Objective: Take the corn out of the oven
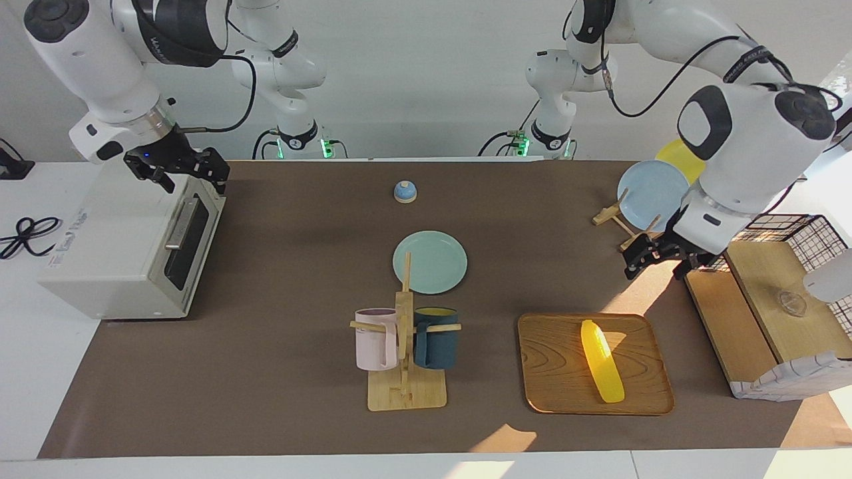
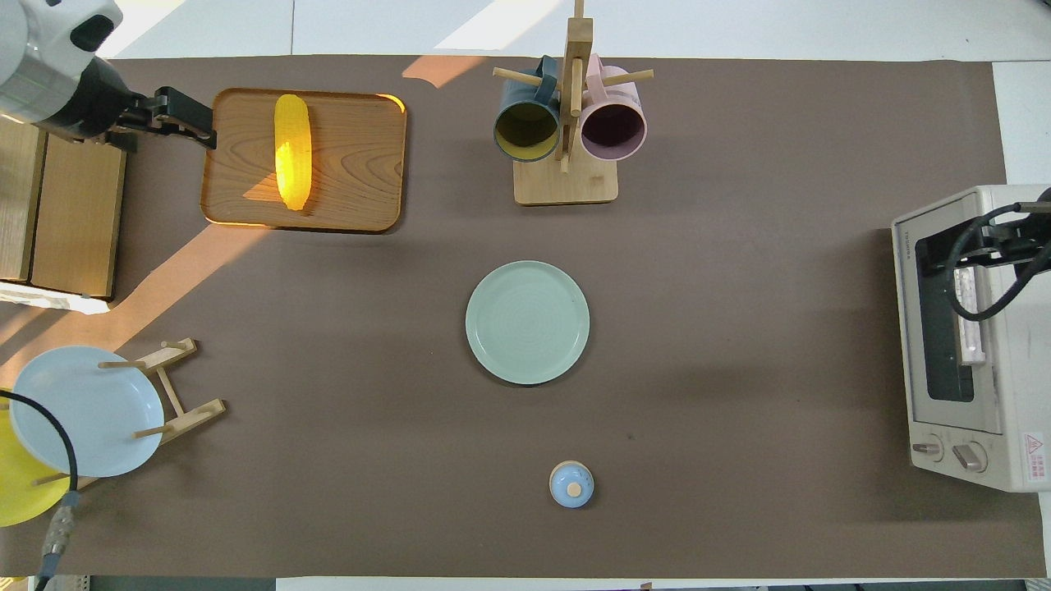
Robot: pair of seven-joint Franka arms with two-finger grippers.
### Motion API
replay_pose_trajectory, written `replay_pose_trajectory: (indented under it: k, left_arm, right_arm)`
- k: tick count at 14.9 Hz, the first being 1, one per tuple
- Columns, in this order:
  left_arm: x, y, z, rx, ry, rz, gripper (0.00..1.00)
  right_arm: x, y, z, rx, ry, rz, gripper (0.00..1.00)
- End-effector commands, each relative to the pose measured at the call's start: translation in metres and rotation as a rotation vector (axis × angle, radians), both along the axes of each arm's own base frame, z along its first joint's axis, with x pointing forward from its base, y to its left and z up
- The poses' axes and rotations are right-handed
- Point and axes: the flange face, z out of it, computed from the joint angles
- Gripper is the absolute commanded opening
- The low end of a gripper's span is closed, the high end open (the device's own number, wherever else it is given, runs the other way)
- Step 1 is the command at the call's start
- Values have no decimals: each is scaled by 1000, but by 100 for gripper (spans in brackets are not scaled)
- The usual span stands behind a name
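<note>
Brown table mat point(image 1: 279, 346) fills the middle of both views. White boxy toaster oven point(image 1: 126, 246) with dark glass door sits at the left edge of the facing view, door shut, bar handle across the top of the door; in the overhead view it is at the right edge point(image 2: 969, 336). Wire-and-wood basket box point(image 1: 779, 313) sits at the right edge of the facing view. Rectangular brown wooden tray point(image 1: 566, 372) lies in the lower right of the facing view, upper left of the overhead view point(image 2: 361, 164). Smooth bright yellow corn cob point(image 1: 602, 360) lies on that tray, out of the oven, lengthwise across it point(image 2: 293, 152). Round pale green plate point(image 1: 430, 262) at frame centre. Wooden mug stand point(image 1: 405, 372) below it in the facing view carries a pink mug point(image 1: 376, 339) and a dark teal mug point(image 1: 436, 338). Pale blue plate point(image 1: 652, 195) leans in a wooden rack at upper right. Small blue knobbed lid point(image 1: 405, 191) upper centre. Right gripper point(image 1: 178, 171) hangs over the oven's top front edge, fingers apart, nothing between them. Left gripper point(image 1: 655, 261) hangs over the mat beside the basket box, above the tray in the frame, fingers apart, holding nothing.
</note>
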Motion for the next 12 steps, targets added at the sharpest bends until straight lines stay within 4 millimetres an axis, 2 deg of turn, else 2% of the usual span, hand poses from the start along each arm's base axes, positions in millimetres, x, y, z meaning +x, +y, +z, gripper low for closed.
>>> replay_pose_trajectory:
  k: [1,3,5,6,8,12]
  left_arm:
    - [-49,6,26,17,45,-15,100]
    - [-89,13,45,11,61,-15,100]
    - [-119,14,47,8,101,-9,100]
    - [-127,13,46,10,108,-11,100]
    - [-130,5,40,42,107,-31,100]
    - [-110,-1,25,95,92,-54,100]
  right_arm:
    - [-4,0,4,29,4,-5,100]
    - [-4,0,4,28,4,-5,100]
    - [-4,0,4,28,4,-5,100]
    - [-4,0,4,29,4,-5,100]
    - [-4,0,4,29,4,-5,100]
    - [-4,0,4,29,4,-5,100]
